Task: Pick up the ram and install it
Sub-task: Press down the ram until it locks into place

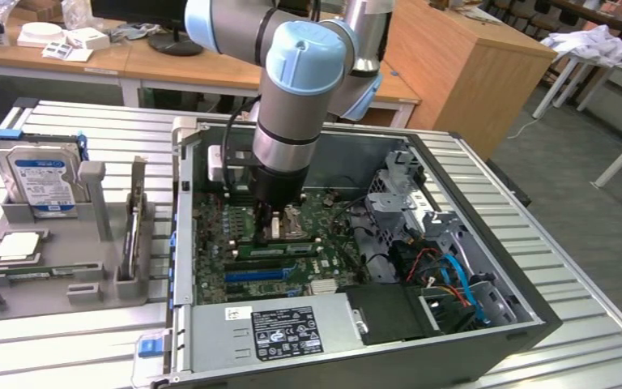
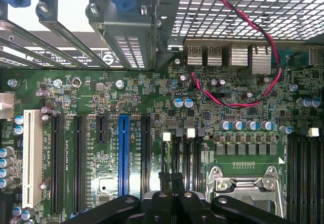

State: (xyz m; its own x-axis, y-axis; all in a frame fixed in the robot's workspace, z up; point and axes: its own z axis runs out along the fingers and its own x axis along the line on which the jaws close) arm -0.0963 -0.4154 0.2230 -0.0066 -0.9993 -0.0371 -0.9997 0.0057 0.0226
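A grey and pale-blue robot arm (image 1: 289, 97) reaches down into an open black desktop computer case (image 1: 527, 324) lying on a slatted metal table (image 1: 62, 348); its black gripper (image 1: 276, 217) hangs low over the green motherboard (image 1: 224, 251) inside the case, close to the silver processor socket (image 2: 245, 186). In the wrist view the two black fingertips (image 2: 171, 181) are pressed together, with nothing visible between them; the gripper is closed and appears to hold nothing. The four long black memory slots (image 2: 306, 176) lie beside the socket, and a green stick can be made out standing in one of them. At the exterior view's left, well apart from the gripper, a grey moulded holder (image 1: 62, 267) carries a silver hard drive with a blue label (image 1: 39, 182); a thin green strip (image 1: 28, 275) lies low in the holder, which may be the ram, though this cannot be told for certain. A looping red and black wire (image 2: 238, 102) runs across the board near the rear ports. Judged from this, the risks are these: closed fingers so close to the board could knock the small capacitors or the socket's latch if the arm drops further; the loose wire could snag.
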